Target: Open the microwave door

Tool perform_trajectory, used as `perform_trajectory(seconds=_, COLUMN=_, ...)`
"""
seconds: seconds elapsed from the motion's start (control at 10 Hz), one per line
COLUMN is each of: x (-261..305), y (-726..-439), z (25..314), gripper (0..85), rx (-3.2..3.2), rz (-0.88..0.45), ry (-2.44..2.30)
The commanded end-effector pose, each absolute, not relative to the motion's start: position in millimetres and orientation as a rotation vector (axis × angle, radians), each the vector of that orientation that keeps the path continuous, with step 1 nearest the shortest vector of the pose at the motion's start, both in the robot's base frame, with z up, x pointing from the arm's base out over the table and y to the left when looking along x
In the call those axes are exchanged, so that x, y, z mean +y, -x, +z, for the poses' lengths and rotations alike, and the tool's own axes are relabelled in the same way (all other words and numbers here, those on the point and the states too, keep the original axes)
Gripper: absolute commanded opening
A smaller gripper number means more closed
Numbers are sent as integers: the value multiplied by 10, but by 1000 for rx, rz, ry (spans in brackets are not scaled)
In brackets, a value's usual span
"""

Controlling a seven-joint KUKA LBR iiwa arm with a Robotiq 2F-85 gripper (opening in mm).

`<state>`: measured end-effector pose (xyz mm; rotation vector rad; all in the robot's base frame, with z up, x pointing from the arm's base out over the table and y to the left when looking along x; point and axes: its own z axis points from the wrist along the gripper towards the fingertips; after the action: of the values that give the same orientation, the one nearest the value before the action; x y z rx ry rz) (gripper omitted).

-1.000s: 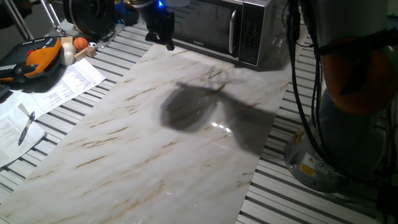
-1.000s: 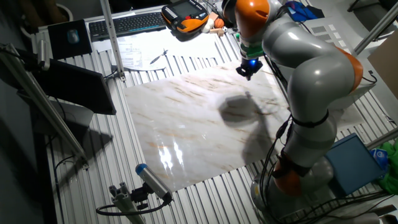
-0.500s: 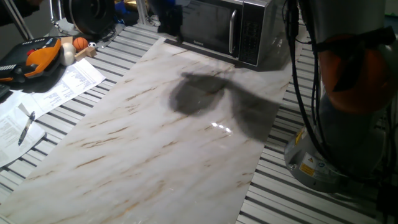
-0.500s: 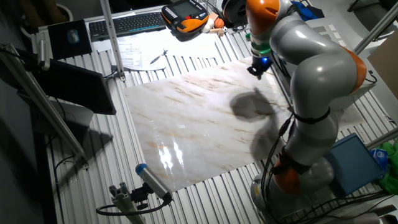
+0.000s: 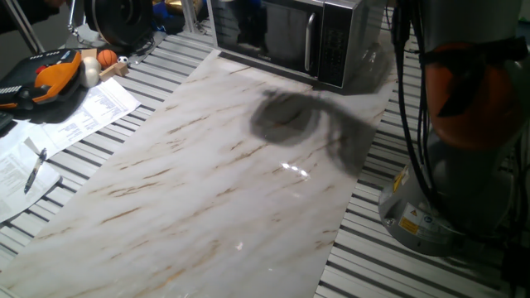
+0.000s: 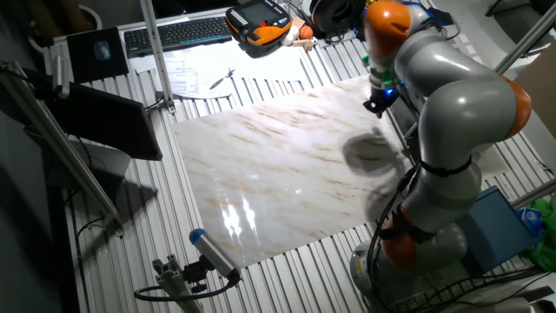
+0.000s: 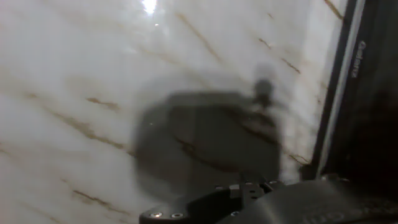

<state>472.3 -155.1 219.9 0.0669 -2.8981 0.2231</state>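
The microwave [image 5: 368, 37] stands at the far end of the marble board. Its dark glass door [image 5: 269, 29] is closed, with the vertical silver handle [image 5: 310, 41] beside the keypad strip [image 5: 334, 43]. In this fixed view the gripper is at the top, dark against the microwave's door; only its shadow falls on the board. In the other fixed view the gripper [image 6: 375, 106] hangs well above the board's far right corner, and the arm hides the microwave. The hand view shows the board, the shadow and the microwave's dark front [image 7: 373, 112] at the right. The fingers do not show clearly.
The marble board [image 5: 207, 190] covers the slatted table. At the left lie papers [image 5: 91, 108], a pen [image 5: 37, 165], an orange pendant [image 5: 50, 70] and an orange ball [image 5: 108, 58]. The robot's base [image 5: 447, 199] stands at the right. A keyboard [image 6: 174, 33] lies at the far edge.
The gripper has moved right along the microwave's front and is still at the top of one fixed view. Its shadow slid right on the board. The door stays closed.
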Motion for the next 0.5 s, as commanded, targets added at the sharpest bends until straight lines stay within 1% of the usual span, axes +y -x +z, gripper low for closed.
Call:
perform_trajectory(seconds=0.0, x=-1793, y=-4755, z=2227, gripper=0, rx=-2896, rz=214, ry=-56)
perform_trajectory(seconds=0.2, x=-1769, y=-4786, z=2262, gripper=0, rx=-2894, rz=241, ry=-64)
perform_trajectory(seconds=0.4, x=-1747, y=-4783, z=2264, gripper=0, rx=-2890, rz=209, ry=-72)
